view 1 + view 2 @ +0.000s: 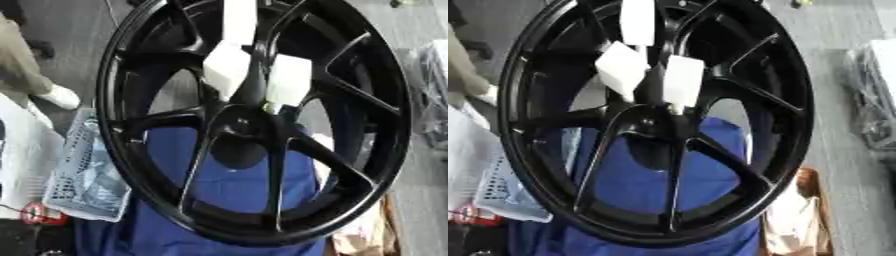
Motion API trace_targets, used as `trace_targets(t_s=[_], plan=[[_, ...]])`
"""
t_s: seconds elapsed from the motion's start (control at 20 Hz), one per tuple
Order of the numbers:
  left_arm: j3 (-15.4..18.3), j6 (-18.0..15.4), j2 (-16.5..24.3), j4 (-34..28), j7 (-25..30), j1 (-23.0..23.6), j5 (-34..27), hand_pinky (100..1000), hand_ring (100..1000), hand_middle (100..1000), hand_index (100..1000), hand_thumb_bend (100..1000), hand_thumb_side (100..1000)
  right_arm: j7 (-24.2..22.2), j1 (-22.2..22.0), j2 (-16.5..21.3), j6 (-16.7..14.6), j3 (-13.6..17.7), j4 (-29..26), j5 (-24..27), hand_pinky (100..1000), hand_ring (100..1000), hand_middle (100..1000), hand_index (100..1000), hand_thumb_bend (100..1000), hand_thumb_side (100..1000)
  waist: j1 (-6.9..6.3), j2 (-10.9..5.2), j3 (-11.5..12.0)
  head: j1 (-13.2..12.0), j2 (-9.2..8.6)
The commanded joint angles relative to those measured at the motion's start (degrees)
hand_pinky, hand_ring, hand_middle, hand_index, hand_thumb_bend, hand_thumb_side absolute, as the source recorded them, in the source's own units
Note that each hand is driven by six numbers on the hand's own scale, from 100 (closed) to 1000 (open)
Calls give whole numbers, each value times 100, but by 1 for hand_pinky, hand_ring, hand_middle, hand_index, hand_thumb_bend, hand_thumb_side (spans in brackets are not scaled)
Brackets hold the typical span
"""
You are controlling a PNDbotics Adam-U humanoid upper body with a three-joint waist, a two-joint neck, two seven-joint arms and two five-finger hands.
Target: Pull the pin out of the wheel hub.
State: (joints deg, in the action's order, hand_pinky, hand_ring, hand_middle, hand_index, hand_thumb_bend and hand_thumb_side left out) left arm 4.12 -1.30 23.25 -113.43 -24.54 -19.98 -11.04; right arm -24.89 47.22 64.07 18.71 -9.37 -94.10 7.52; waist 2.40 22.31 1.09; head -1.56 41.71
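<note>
Three separate white blocks stand at the wheel hub (238, 131).

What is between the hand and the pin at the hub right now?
Nothing visible. No hand is in view; the white shapes are separate blocks at the hub of the black wheel. A small pale tip is under one block; I cannot tell whether that is the pin.

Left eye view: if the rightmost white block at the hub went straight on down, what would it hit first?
Probably the wheel hub, directly below that white block. A small pale tip under the block, possibly the pin, may come first; depth is unclear.
</note>
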Motion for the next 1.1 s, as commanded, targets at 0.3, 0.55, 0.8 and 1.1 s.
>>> trace_targets(t_s=[0.3, 0.55, 0.8, 1.1], plan=[[64, -19, 143, -116, -19, 2, 37, 850, 688, 659, 719, 167, 633, 337, -543, 507, -134, 499, 597, -329, 664, 634, 483, 612, 344, 100, -38, -193, -43, -52, -201], [58, -14, 133, -116, -9, -7, 33, 850, 688, 659, 719, 166, 633, 614, -908, 508, -177, 696, 1083, -410, 666, 636, 484, 614, 352, 100, -68, -177, -33, -87, -213], [57, -16, 117, -116, -6, -16, 28, 850, 688, 659, 719, 165, 634, 805, -1209, 493, -183, 781, 1559, -670, 673, 647, 492, 622, 377, 100, -104, -154, -23, -92, -204], [49, -11, 98, -116, 7, -26, 22, 850, 688, 659, 718, 163, 636, 1019, -1501, 418, -227, 836, 1890, -956, 711, 711, 563, 687, 386, 100, -144, -123, -19, -91, -189]])
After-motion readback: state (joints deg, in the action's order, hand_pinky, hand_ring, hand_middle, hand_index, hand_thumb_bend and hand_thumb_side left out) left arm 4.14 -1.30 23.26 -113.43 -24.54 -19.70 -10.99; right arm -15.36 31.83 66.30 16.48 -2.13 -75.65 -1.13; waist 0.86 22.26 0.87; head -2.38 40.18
